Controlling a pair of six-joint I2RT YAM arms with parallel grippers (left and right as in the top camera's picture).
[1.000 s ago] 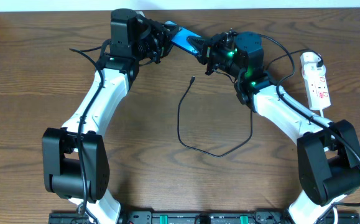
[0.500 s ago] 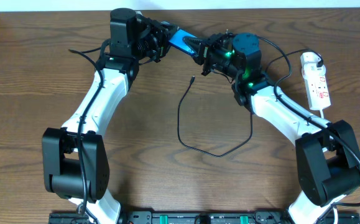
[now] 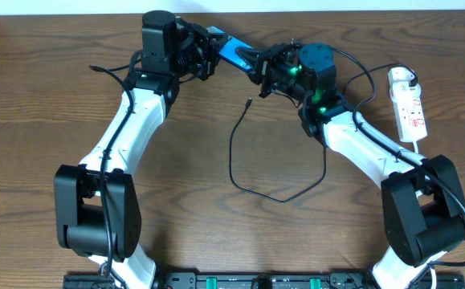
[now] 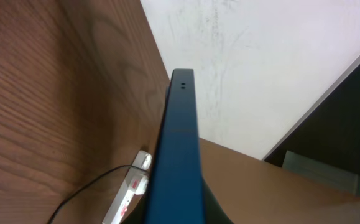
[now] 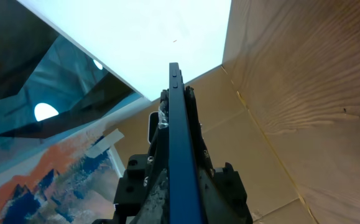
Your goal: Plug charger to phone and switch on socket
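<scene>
- phone (image 3: 234,53): lifted off the tabletop (image 3: 71,96), spanning the gap between the two grippers, lit blue face up; seen edge-on from both wrist cameras.
- left gripper (image 3: 210,50): pinching one end of the phone.
- right gripper (image 3: 263,69): pinching the opposite end.
- charger (image 3: 240,172): black cable looped loose on the tabletop; connector tip near the right gripper, on the robot's side, apart from the phone.
- socket (image 3: 409,108): white strip, well outboard of the right gripper.

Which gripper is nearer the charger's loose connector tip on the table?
Right. The right gripper, clamped on the phone, is just up-right of the connector tip; the left gripper holds the phone's other end, farther up-left.
</scene>
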